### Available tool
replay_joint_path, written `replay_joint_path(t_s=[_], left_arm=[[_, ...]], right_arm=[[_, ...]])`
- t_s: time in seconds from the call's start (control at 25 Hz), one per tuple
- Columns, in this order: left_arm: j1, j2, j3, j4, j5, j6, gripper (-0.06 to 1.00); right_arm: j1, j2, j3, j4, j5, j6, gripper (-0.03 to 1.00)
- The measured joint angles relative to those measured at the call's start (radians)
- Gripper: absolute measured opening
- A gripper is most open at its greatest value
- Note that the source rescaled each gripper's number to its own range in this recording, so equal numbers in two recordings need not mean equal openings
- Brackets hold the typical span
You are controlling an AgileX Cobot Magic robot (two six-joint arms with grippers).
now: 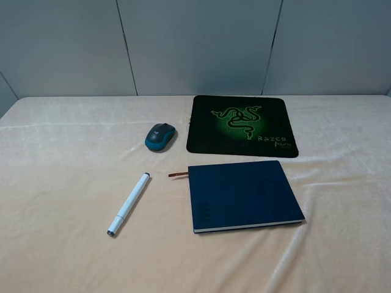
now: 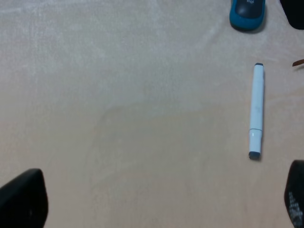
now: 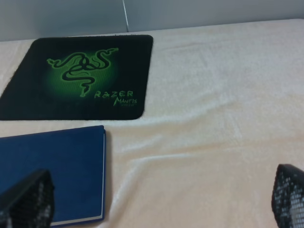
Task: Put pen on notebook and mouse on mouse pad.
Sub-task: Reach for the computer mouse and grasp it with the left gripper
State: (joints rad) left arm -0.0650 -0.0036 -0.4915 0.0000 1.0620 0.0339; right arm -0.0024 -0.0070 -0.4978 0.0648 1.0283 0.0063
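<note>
Cream cloth (image 1: 61, 171) covers the table, and all four task objects rest on it.

Left gripper (image 2: 159, 209): its two dark fingers (image 2: 23, 199) are spread wide over bare cloth, with nothing between them. The pen (image 2: 256, 110) lies flat ahead of this gripper, in line with the finger on the notebook side and clear of both fingers. Its long axis runs roughly along the gripper's forward direction. The mouse (image 2: 247, 13) sits farther ahead, beyond the pen's far end and apart from it.

Right gripper (image 3: 156, 202): its mesh-textured fingers (image 3: 28, 199) are likewise spread wide and hold nothing. The notebook (image 3: 52, 171) lies closed, just ahead of one finger, which overlaps its near corner in the wrist view. The mouse pad (image 3: 80, 76) lies farther ahead, with a narrow strip of cloth between it and the notebook.

In the high view neither gripper appears. The mouse is on the cloth just beside the pad's edge, not on it. A reddish ribbon (image 1: 178, 174) projects from the notebook's corner towards the pen, without reaching it.
</note>
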Motion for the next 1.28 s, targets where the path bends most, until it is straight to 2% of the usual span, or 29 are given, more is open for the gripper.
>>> replay_joint_path(t_s=[1.08, 1.28], left_arm=[[0.000, 0.000, 0.000, 0.000, 0.000, 0.000, 1.00], [0.000, 0.006, -0.035, 0.000, 0.017, 0.000, 1.00]], right_arm=[[0.000, 0.000, 0.000, 0.000, 0.000, 0.000, 1.00], [0.000, 0.000, 0.000, 0.000, 0.000, 0.000, 1.00]])
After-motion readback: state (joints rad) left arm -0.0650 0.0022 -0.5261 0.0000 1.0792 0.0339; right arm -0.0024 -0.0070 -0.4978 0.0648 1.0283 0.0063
